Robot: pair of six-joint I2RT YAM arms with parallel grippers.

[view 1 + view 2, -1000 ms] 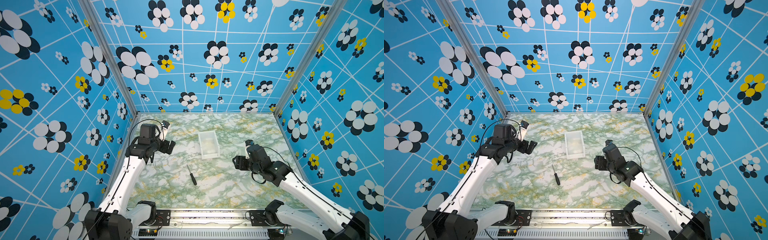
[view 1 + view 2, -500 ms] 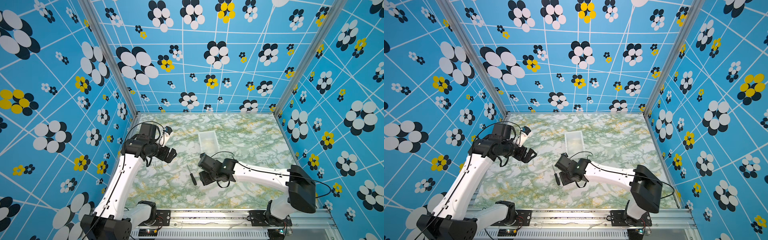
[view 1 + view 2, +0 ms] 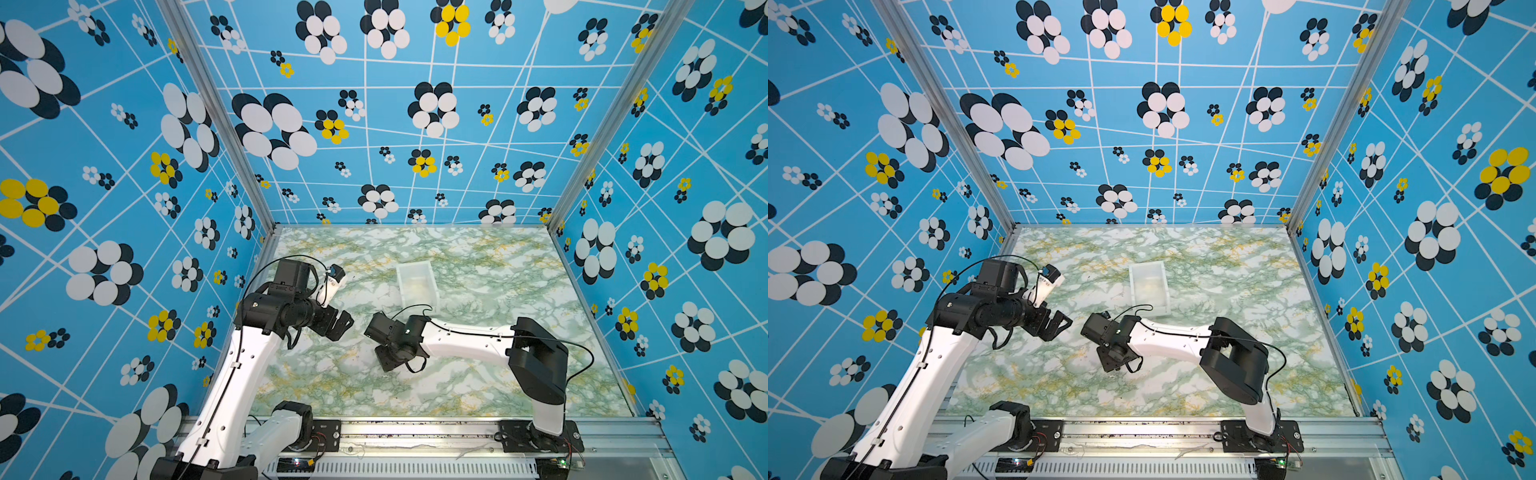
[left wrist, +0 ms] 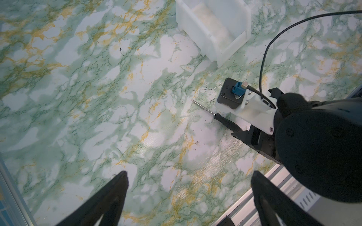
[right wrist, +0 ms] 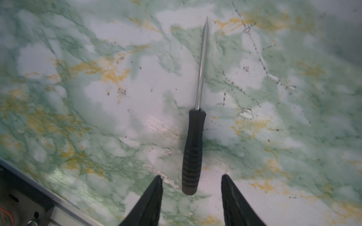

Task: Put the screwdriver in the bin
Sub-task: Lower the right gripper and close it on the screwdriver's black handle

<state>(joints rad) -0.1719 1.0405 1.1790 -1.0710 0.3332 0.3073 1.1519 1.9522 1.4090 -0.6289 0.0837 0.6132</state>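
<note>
Screwdriver (image 5: 196, 125) lying flat on the green-and-white marbled table (image 5: 78, 117), not yet lifted: that is where the task stands. My right gripper (image 5: 192, 176) hangs low over the butt end of its black handle, 1 jaw on each side, with a clear gap to the handle on both sides, so nothing is grasped. My left gripper (image 4: 189, 173) is also spread wide and empty, hovering apart from the tool. The bin (image 3: 400, 286) sits empty farther back on the table, near the screwdriver but not touching it. Left to do, as I judge it: clench on the handle, lift, carry to the bin and let go inside. In both top views my right wrist covers the screwdriver, so it cannot be seen there; they show both arms and the bin's place. The right wrist view shows the jaws straddling the handle, the thin silver shaft pointing away. The left wrist view alone shows tool, bin and my right wrist together.
</note>
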